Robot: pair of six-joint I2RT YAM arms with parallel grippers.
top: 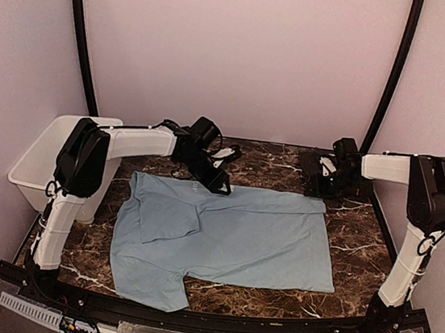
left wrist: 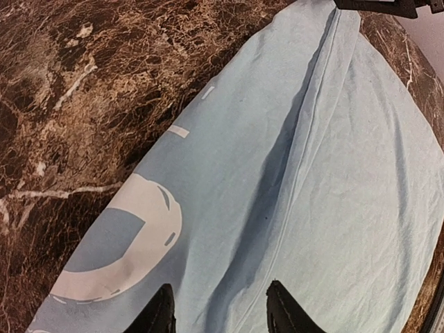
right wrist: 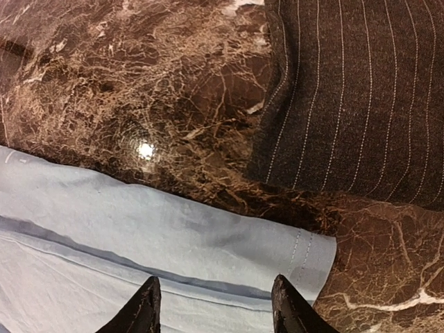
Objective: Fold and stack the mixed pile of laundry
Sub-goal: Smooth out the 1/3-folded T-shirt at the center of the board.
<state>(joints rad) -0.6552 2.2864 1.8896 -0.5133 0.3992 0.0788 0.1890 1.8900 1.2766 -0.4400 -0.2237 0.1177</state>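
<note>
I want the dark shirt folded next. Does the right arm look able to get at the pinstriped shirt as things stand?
Probably yes: the right gripper hangs open over a corner of the T-shirt, and the pinstriped shirt lies just beyond on the marble table, nothing between.

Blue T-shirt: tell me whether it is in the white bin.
No, the blue T-shirt lies spread on the marble table, beside the white bin.

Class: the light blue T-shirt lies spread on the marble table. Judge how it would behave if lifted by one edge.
The T-shirt would probably droop and drape: it lies flat, with a sleeve folded over and soft creases. It looks thin, so likely light. Pushed across the table, it would probably bunch up rather than slide whole.
</note>
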